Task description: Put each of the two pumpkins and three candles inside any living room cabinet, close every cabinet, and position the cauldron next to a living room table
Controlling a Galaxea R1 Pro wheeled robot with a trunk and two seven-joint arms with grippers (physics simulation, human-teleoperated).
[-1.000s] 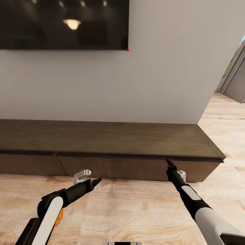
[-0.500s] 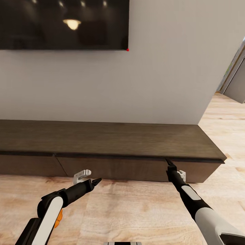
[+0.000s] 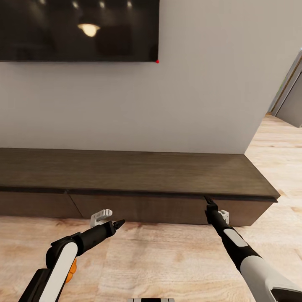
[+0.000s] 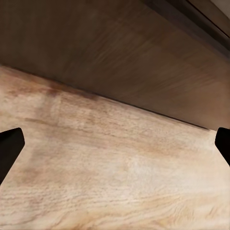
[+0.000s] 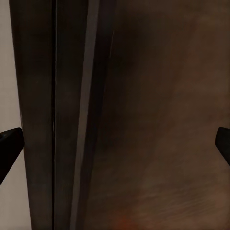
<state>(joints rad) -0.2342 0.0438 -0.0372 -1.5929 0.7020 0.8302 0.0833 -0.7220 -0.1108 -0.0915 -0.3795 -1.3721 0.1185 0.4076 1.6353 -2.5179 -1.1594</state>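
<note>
The cabinet (image 3: 138, 172) is a long low dark-brown unit along the wall, and its drawer fronts (image 3: 138, 207) are shut. My left gripper (image 3: 119, 223) hovers low over the wood floor just in front of a drawer front (image 4: 120, 52), open and holding nothing (image 4: 115, 148). My right gripper (image 3: 208, 201) is right up at the gap under the cabinet's top lip (image 5: 72, 96), also open and holding nothing (image 5: 115, 143). An orange shape (image 3: 72, 268) peeks out from behind my left forearm; I cannot tell what it is.
A dark wall-mounted TV (image 3: 79, 29) hangs above the cabinet on a pale grey wall. Light wood floor (image 3: 167, 260) spreads between me and the unit. A doorway (image 3: 289, 100) opens past the cabinet's right end.
The whole picture has crept very slightly, so the camera moved a touch. Both arms hold the same pose and both grippers stay open.
</note>
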